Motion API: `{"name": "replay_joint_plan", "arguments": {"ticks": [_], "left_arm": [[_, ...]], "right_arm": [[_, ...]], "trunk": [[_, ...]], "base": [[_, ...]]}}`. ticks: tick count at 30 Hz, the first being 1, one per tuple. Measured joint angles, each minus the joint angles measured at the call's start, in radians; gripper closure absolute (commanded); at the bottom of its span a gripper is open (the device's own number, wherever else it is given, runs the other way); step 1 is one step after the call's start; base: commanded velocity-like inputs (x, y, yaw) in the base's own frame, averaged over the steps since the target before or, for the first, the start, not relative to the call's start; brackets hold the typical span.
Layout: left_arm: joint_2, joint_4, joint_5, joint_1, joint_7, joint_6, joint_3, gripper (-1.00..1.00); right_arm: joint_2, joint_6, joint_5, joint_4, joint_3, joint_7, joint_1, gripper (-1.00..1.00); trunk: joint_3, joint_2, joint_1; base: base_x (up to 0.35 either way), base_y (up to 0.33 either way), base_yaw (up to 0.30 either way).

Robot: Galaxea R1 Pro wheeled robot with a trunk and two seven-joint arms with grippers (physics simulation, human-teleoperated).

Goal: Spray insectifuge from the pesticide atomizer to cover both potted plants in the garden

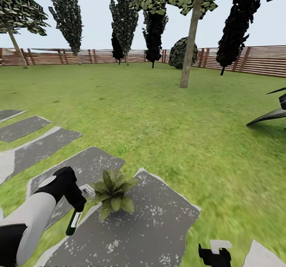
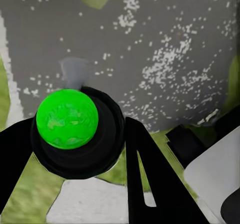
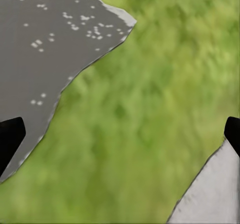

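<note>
My left gripper (image 1: pixel 79 205) is shut on the pesticide atomizer (image 1: pixel 74 222), a slim dark green bottle with a white label that hangs tilted below the fingers. In the left wrist view the bottle's bright green end (image 2: pixel 67 119) sits between the black fingers (image 2: pixel 150 179). Just right of the bottle, a potted plant (image 1: pixel 113 193) with broad pointed leaves stands on a grey speckled stepping stone (image 1: pixel 151 227); the leaves hide its pot. The second potted plant is out of view. My right gripper (image 1: pixel 214 255) hangs open low over grass (image 3: pixel 145 134) beside that stone.
Several grey stepping stones (image 1: pixel 37 147) run off to the left across the lawn. A pale slab (image 1: pixel 263 257) lies at the lower right. Dark striped shrub leaves (image 1: pixel 274 114) jut in from the right edge. A tree trunk (image 1: pixel 190 44) and a brown slatted fence (image 1: pixel 258 60) stand farther off.
</note>
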Motion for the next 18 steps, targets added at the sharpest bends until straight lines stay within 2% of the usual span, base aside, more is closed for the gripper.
{"name": "replay_joint_plan", "arguments": {"ticks": [18], "left_arm": [[0.0,0.0,0.0,-0.001,0.001,0.012,0.0,1.0]], "right_arm": [[0.0,0.0,0.0,0.0,0.0,0.0,0.0,-1.0]], "trunk": [[0.0,0.0,0.0]], "base": [[0.014,-0.273,0.179]]}}
